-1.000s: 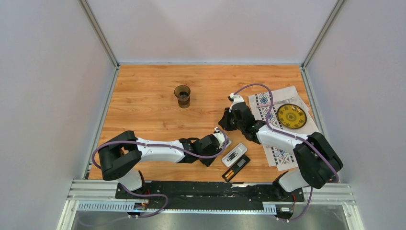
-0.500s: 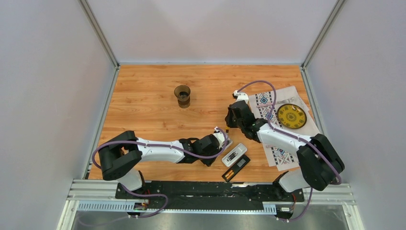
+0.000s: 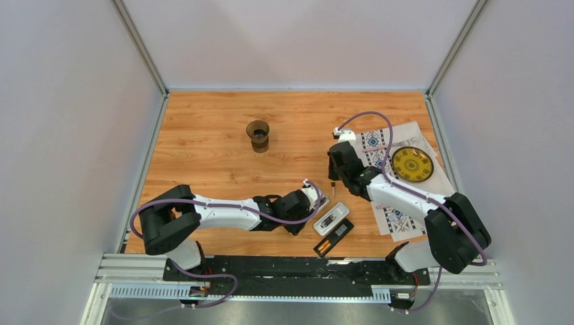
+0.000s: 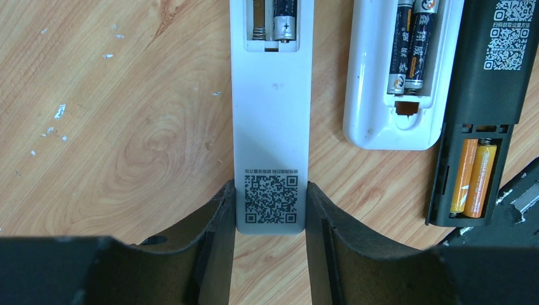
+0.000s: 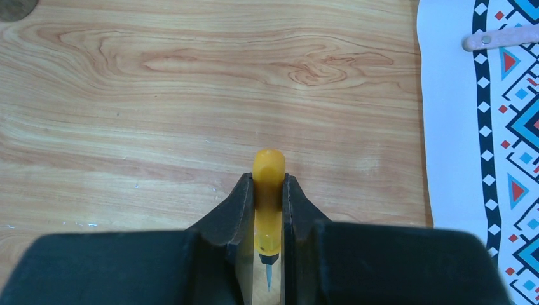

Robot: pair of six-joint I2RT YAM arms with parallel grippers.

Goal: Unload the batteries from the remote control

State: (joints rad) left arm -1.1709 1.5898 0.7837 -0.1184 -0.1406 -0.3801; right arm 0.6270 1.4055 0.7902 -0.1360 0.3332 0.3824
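The left gripper point(image 4: 271, 206) is pressed onto the 6 o'clock end of a slim white plastic remote control point(image 4: 271, 114). One finger sits on each long edge, pinning it flat on the wooden tabletop point(image 4: 127, 127). In the left wrist view its long axis runs 6 to 12, with the open bay at the 12 o'clock end, away from the fingers. One dark grey battery with a silvery cap point(image 4: 285, 19) lies in the right slot; the left slot shows only a spring. At 3 o'clock lie a wider white remote point(image 4: 365, 95) holding two dark cells point(image 4: 410, 47) and a black remote point(image 4: 483, 89) holding two orange cells point(image 4: 473, 178).

The right gripper point(image 5: 268, 190) pinches a yellow-orange-handled screwdriver point(image 5: 268, 168). Seen from above, it hangs at 1 o'clock of the held remote, near but apart, with the blade toward 6 o'clock. I judge the right arm is the one placed to pry that cell.
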